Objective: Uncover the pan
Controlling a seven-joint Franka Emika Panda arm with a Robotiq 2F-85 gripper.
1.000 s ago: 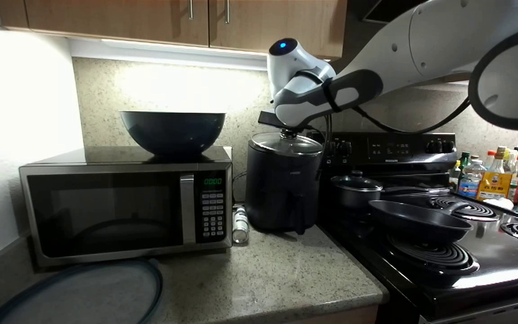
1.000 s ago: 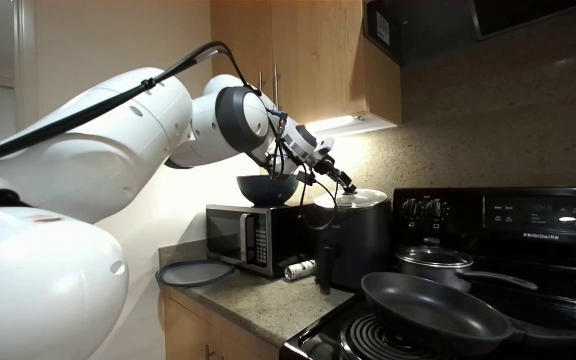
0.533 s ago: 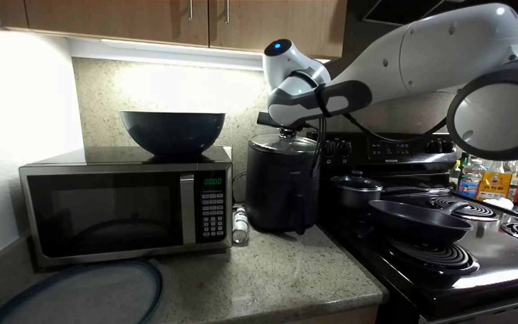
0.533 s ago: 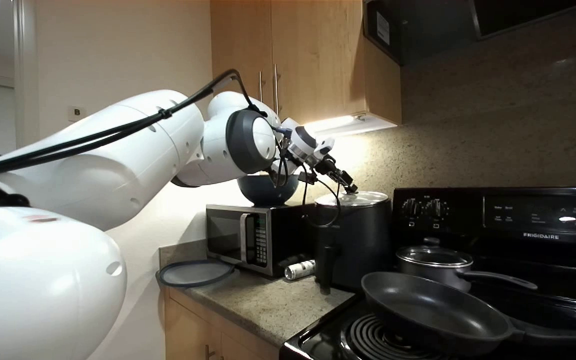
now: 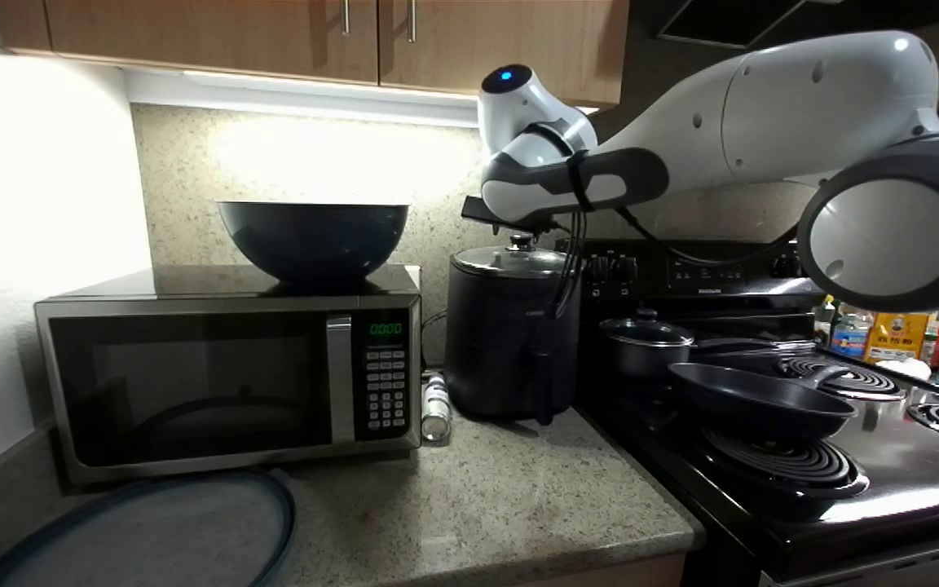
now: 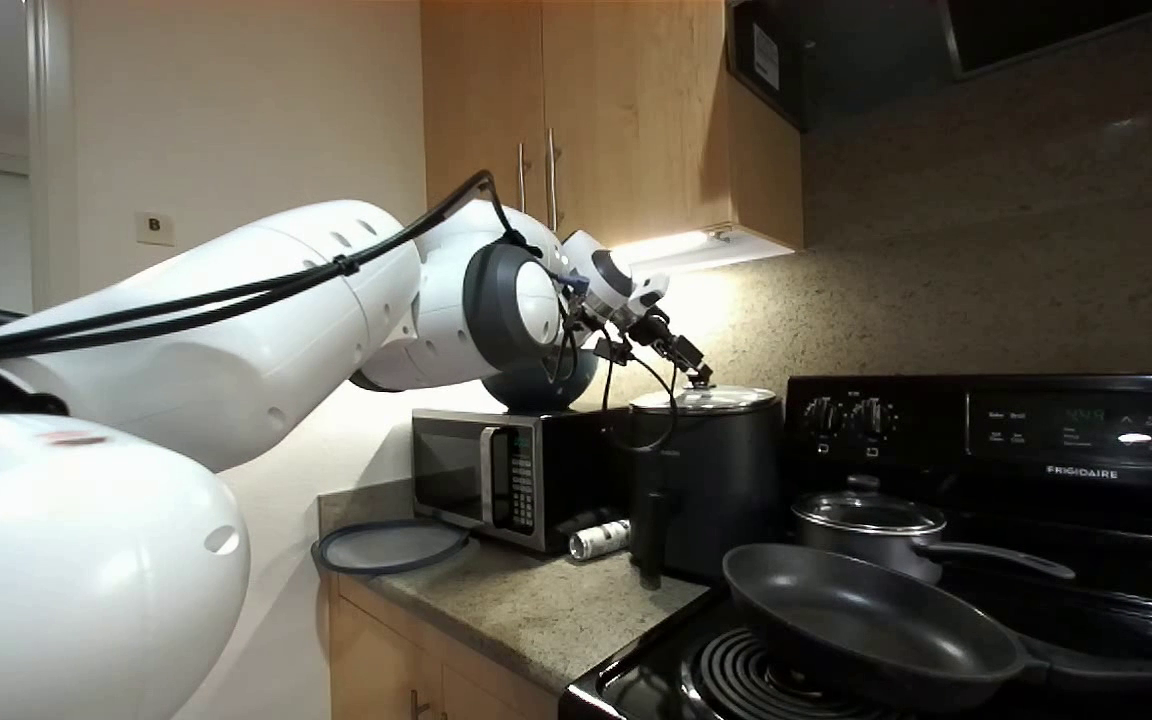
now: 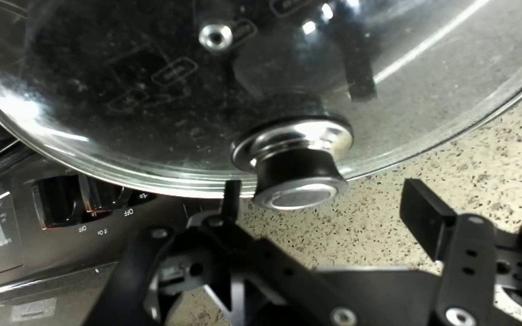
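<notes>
Near the knob [image 7: 295, 167] of the glass lid [image 7: 261, 81], with end effector [image 7: 324, 194] spread wide.
Could knock the lid off the air fryer [image 5: 502, 350], onto the pan [image 6: 866, 620] bare on the stove [image 5: 918, 465], by bumping the knob sideways. Reads FRIGIDAIRE on the stove, OFF and Lo by its dials [image 7: 59, 201], 00:00 on the microwave [image 5: 225, 375].

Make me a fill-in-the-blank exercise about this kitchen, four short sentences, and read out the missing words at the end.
1. A dark bowl sits on ____ of the microwave.
2. The microwave's lit digits are ____ in colour.
3. Near the knob of the large glass lid, the fingers are not closed but ____.
4. Of the frying pan and the small pot, the uncovered one is the ____.

Missing words: top; green; open; frying pan.
</notes>
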